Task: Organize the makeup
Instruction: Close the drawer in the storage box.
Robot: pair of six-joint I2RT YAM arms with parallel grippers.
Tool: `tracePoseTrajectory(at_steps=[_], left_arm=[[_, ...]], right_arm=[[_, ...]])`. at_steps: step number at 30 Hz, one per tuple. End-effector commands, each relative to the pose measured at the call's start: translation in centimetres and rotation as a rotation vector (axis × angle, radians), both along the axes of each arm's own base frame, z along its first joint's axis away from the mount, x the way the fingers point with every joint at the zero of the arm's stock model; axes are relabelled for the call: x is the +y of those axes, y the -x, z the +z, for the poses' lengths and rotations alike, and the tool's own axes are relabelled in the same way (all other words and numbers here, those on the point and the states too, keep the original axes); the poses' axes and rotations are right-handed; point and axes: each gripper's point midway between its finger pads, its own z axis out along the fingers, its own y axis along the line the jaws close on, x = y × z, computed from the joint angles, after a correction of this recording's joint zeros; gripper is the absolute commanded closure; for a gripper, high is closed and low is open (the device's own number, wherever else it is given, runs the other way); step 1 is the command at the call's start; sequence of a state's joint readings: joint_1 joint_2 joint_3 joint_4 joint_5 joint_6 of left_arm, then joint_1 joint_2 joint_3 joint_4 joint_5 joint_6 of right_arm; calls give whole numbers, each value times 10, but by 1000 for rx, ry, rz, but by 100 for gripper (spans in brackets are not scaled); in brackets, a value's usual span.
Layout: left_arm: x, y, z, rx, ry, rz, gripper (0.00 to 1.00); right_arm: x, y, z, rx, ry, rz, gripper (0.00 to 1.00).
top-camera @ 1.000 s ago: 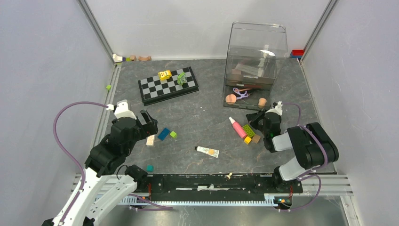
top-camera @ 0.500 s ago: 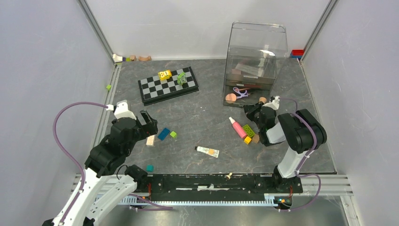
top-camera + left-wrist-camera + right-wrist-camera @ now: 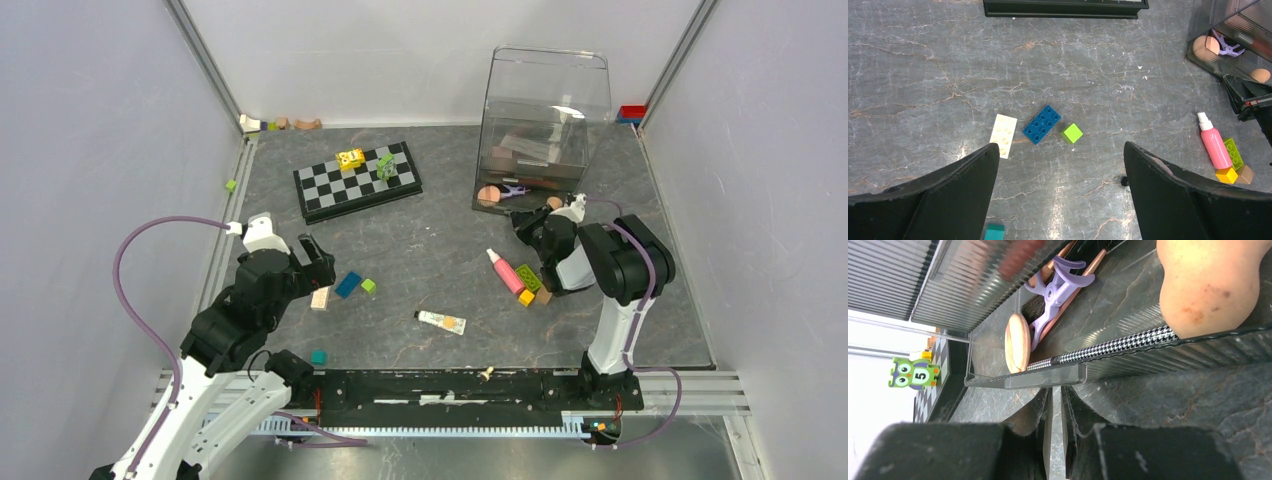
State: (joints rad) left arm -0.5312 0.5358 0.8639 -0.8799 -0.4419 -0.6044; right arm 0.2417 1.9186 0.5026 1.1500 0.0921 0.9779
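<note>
Left gripper (image 3: 1060,150) gaping wide above loose blocks (image 3: 1042,124); right gripper (image 3: 1055,395) narrowed, seemingly pushing front of clear tray (image 3: 1048,376), peach sponges (image 3: 1208,285) and purple curler (image 3: 1055,282) inside, pink tube (image 3: 505,271) out on table (image 3: 430,250).

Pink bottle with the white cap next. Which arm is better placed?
Right, probably. The right hand sits at the front lip of the clear plastic organizer, just beyond the pink bottle with the white cap; it would need to open. The left hand is open but hovers over toy blocks across the table.
</note>
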Motion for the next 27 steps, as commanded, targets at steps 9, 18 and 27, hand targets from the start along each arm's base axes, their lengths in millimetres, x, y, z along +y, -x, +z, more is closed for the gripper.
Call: tracePoseTrajectory(at_steps=[9,18,27], left_arm=[[3,-6,7,-37,-20,9,0],[3,-7,5,-29,-27,11,0],[3,-7,5,-26,-28,14,0]], right_arm=[[-12,-39,15,-55,43,-102,83],[-23,-55,5,-28,45,-145,81],[-45,-61,-6,-5,31,-185,80]])
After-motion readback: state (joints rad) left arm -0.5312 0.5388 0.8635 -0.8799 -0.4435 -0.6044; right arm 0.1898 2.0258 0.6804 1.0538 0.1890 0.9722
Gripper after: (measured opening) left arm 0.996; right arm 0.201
